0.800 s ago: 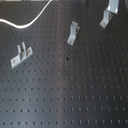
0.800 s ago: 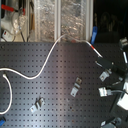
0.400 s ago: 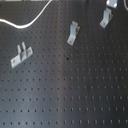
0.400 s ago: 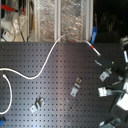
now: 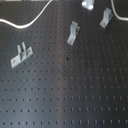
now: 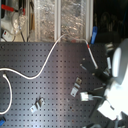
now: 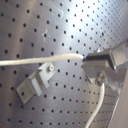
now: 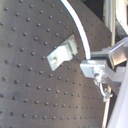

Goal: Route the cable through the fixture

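The white cable point(image 5: 27, 22) curves across the board's far left in the first exterior view. In the second exterior view the cable point(image 6: 47, 62) loops up and runs down to my gripper point(image 6: 101, 76). The gripper point(image 7: 92, 65) is shut on the cable point(image 7: 35, 61), and the second wrist view shows the same point(image 8: 93, 68). The fixture point(image 5: 73, 33), a narrow silver L bracket, stands mid-board and also shows in the second exterior view point(image 6: 76, 89). A narrow bracket point(image 7: 37, 81) lies close beside the held cable in both wrist views point(image 8: 62, 51); I cannot tell which one it is.
A second narrow bracket point(image 5: 106, 17) stands toward the first exterior view's right. A wider clip with two prongs point(image 5: 21, 55) sits at the first exterior view's left and shows in the second exterior view point(image 6: 37, 104). Clutter and foil panels point(image 6: 60, 17) lie behind the board.
The arm has shifted a little toward the second exterior view's left with the cable still held. The brackets have not moved.
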